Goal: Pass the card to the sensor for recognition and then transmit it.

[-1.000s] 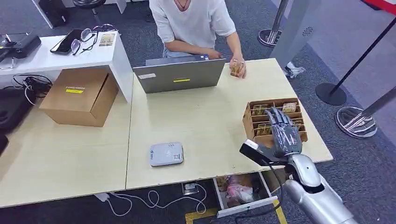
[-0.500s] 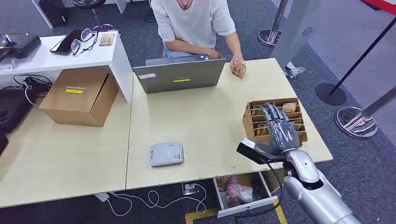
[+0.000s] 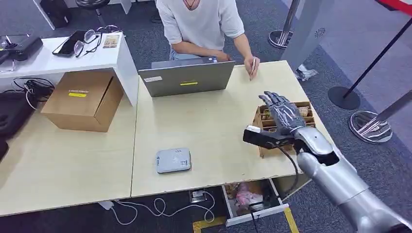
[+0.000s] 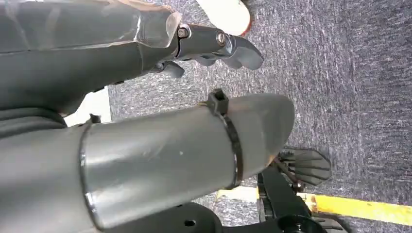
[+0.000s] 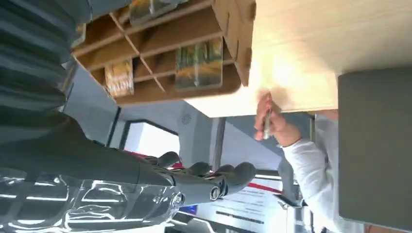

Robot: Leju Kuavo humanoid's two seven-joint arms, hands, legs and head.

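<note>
Hovering right hand (image 3: pixel 284 116) over divided cardboard box (image 3: pixel 307 141), fingers spread, holding nothing — cards (image 5: pixel 199 64) just beneath in slots. Best reached out level to the card in the person's hand, pinching edge only — sensor (image 3: pixel 173 160) well off thumb-side.

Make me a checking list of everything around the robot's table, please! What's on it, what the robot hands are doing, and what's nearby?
Surface: pale wooden table, bare in the middle.
Job's things: grey sensor near the front edge; cardboard card box with dividers at the right, cards standing in its slots.
Clutter: laptop, brown carton, glasses on the white shelf.
Robot hands: right robot hand above the card box, fingers spread, holding nothing; left robot hand hanging over the carpet, fingers open.
Cables: white cable under the table; black cables at the left.
Surroundings: person behind the laptop; barrier posts on the carpet.
</note>
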